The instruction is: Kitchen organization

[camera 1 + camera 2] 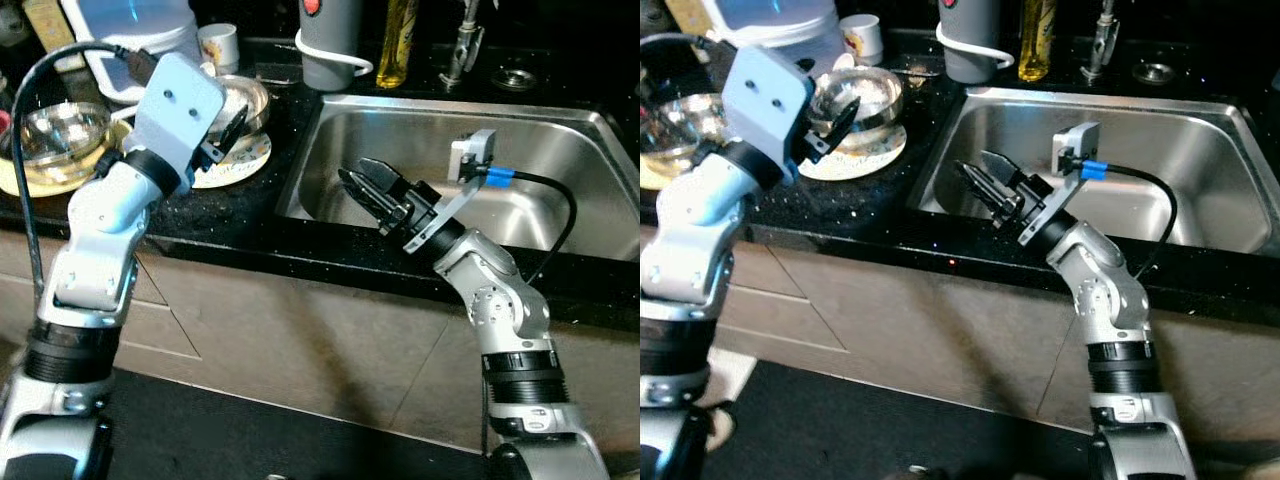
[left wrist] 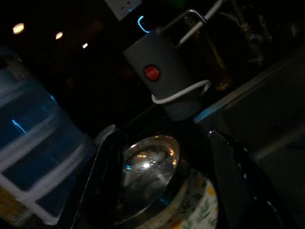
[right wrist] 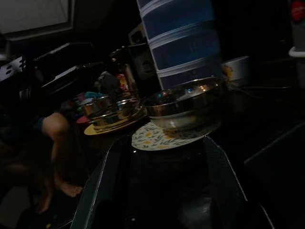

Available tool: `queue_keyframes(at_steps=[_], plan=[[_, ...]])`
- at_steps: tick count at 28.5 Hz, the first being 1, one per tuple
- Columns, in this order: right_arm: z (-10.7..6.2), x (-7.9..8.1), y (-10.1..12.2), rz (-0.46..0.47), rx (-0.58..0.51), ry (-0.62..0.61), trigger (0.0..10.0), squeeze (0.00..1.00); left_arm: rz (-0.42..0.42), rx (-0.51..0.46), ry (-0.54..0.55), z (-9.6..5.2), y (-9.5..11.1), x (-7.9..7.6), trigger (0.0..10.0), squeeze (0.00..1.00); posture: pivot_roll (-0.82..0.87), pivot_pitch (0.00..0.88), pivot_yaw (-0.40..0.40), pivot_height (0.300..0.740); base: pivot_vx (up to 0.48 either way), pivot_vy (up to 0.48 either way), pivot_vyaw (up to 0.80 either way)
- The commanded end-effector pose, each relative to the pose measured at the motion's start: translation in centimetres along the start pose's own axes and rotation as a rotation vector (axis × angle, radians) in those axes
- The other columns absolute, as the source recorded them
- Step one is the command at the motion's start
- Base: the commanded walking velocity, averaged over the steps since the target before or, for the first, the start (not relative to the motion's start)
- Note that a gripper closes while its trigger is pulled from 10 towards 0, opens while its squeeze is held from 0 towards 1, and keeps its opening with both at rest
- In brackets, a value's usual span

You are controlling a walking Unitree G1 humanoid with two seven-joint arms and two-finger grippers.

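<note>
A steel bowl (image 1: 250, 98) sits on a floral plate (image 1: 243, 160) on the black counter, left of the sink (image 1: 560, 150). My left gripper (image 1: 228, 125) is open in the air, short of the bowl. In the left wrist view the bowl (image 2: 147, 167) lies between the two fingers (image 2: 107, 176); they do not touch it. My right gripper (image 1: 360, 182) is open and holds nothing. It hovers over the left part of the sink and points toward the counter. The right wrist view looks past its fingers (image 3: 102, 191) at the bowl (image 3: 186, 102) and plate (image 3: 157, 136).
A glass bowl on a yellow plate (image 1: 60, 130) stands at the far left. Behind are a blue and white container (image 1: 130, 30), a white cup (image 1: 218, 45), a grey jug (image 1: 330, 40), an oil bottle (image 1: 397, 40) and the tap (image 1: 462, 45). A person's leg (image 3: 57, 138) is nearby.
</note>
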State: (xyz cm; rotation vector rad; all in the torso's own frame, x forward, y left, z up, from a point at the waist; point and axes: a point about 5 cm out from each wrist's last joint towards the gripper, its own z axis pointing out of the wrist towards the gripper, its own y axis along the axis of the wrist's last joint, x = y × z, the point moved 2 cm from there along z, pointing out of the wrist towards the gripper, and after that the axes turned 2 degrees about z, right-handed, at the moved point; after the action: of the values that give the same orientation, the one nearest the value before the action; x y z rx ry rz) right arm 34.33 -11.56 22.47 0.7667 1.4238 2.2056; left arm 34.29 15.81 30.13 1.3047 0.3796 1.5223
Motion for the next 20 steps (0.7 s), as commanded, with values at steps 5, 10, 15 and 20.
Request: queue_keyframes(at_steps=[5, 10, 15, 20], plan=[[0.0, -0.3, 0.0, -0.006, -0.004, -0.032, 10.0, 0.00, -0.220, 0.029, 0.040, -0.4, -1.0, -1.7, 10.0, 0.00, 0.02, 0.029, -0.004, 0.732, 0.000, 0.000, 0.00], [0.0, -0.5, 0.0, -0.007, -0.004, -0.045, 10.0, 0.00, -0.287, 0.027, 0.053, -0.4, -1.0, -2.3, 10.0, 0.00, 0.02, 0.036, -0.002, 0.732, 0.000, 0.000, 0.00], [0.0, -0.5, 0.0, -0.005, -0.007, -0.052, 10.0, 0.00, -0.330, 0.043, 0.057, -0.3, -1.3, -3.1, 10.0, 0.00, 0.02, 0.035, -0.002, 0.732, 0.000, 0.097, 0.00], [0.1, -0.6, 0.0, -0.005, -0.009, -0.056, 10.0, 0.00, -0.332, 0.056, 0.065, -0.3, -1.4, -3.1, 10.0, 0.00, 0.02, 0.035, -0.002, 0.732, 0.000, 0.326, 0.00]])
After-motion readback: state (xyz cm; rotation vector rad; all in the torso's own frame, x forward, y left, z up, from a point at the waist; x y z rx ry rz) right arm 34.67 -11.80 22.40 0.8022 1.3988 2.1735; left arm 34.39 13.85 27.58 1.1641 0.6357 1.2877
